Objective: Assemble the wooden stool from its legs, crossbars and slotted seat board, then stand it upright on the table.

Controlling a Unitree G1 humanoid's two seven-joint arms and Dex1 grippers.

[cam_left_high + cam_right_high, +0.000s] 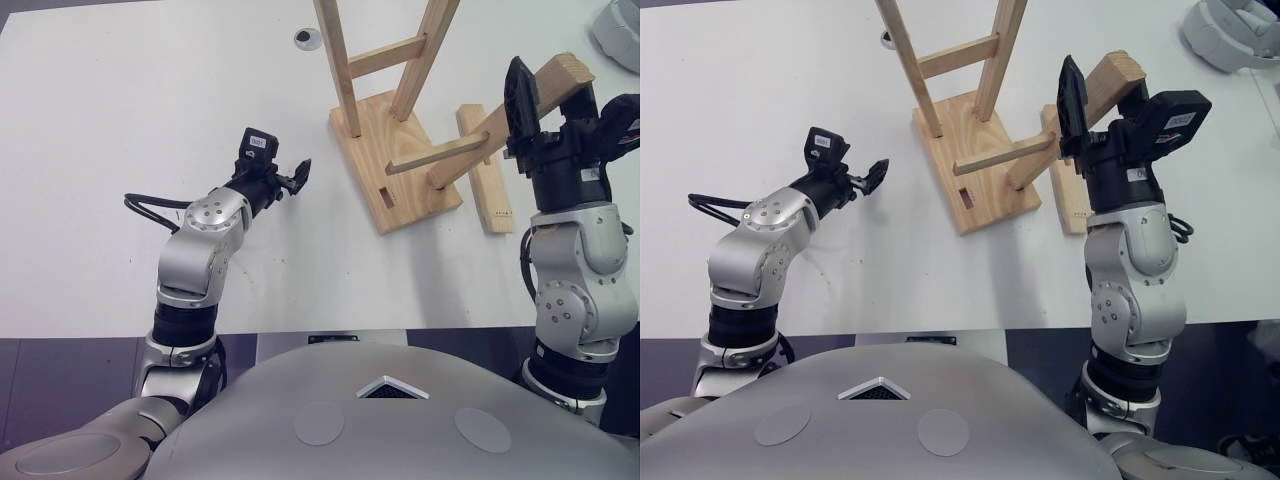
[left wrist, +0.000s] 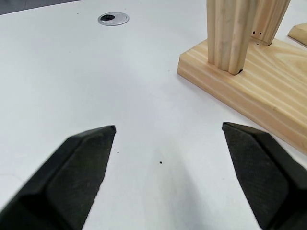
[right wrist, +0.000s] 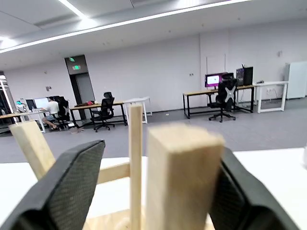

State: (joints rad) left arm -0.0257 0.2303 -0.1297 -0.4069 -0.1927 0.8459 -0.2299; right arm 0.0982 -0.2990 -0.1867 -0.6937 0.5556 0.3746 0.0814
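**White table, stool half built: right claw open around a leg, left claw empty**

A white table (image 1: 120, 120) carries all the parts, and the right wrist view looks out past it to an open office of desks and chairs. The slotted seat board (image 1: 375, 160) lies flat on the table right of centre, with an open slot (image 1: 387, 194) towards its near corner. Two upright legs (image 1: 335, 60) stand in its far side, joined partway up by a crossbar (image 1: 385, 57).

The right gripper (image 1: 552, 98) is raised over the table's right side. Its two fingers are part open around the upper end of a tilted third leg (image 1: 562, 78) and do not grip it. This leg slants down and to the left, and its lower end sits at the board's right edge; whether it touches the wood cannot be told. A thin dowel (image 1: 430, 157) sticks out of it to the left, above the board. A loose leg (image 1: 492, 200) lies flat on the table just right of the board, under the tilted one.

The left gripper (image 2: 169, 127) hangs low over bare table, left of the board and apart from it. Its fingers are spread wide and hold nothing.

A round cable grommet (image 1: 308, 39) is set into the table's far side. A pale grey device (image 1: 615, 30) rests at the far right corner.
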